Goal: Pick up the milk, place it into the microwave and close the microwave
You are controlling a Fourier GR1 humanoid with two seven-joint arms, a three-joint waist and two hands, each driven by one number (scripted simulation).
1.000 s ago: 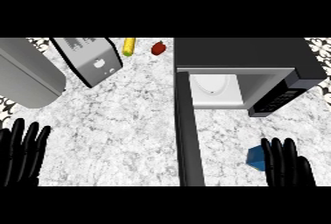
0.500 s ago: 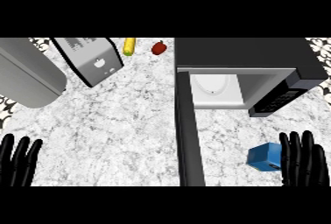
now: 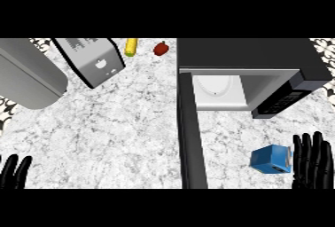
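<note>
Two risks stand out: the right hand [image 3: 311, 160], fingers straight and holding nothing, sits just right of the blue milk [image 3: 271, 159] on the near bench [image 3: 118, 133]; closing could nudge it toward the open microwave [image 3: 252, 84] door [image 3: 191, 137].

- Counter [image 3: 118, 133]: white marble top with grey veining, evenly lit.
- Floor [image 3: 39, 43]: black-and-white patterned tile past the counter's left and right edges.
- Grey rounded appliance [image 3: 26, 73]: far left.
- Silver toaster [image 3: 91, 60]: beside it, tilted.
</note>
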